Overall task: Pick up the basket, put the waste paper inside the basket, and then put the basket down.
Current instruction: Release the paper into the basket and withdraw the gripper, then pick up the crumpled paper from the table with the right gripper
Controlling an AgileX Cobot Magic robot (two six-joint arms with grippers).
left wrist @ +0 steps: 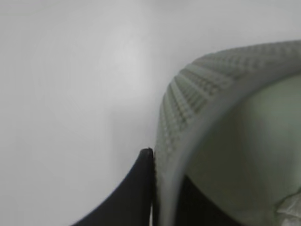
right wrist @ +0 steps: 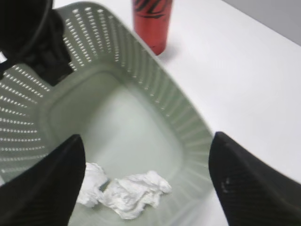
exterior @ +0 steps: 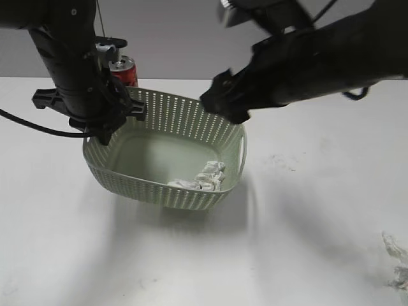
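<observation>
Basket (exterior: 167, 153), tilted near the counter's (exterior: 306, 210) far-left edge, hangs from my left gripper (exterior: 109, 121), clamped on its rim. Paper (right wrist: 126, 192) lies inside. My right gripper (right wrist: 146, 183) hovers apart above. Another wad (exterior: 396, 258) waits by the near-right corner; fetching it seems next.

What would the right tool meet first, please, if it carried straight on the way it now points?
Probably the bare inside of the basket: the right tool is open and aimed down into the basket, past the wads. Depth is unclear.
</observation>
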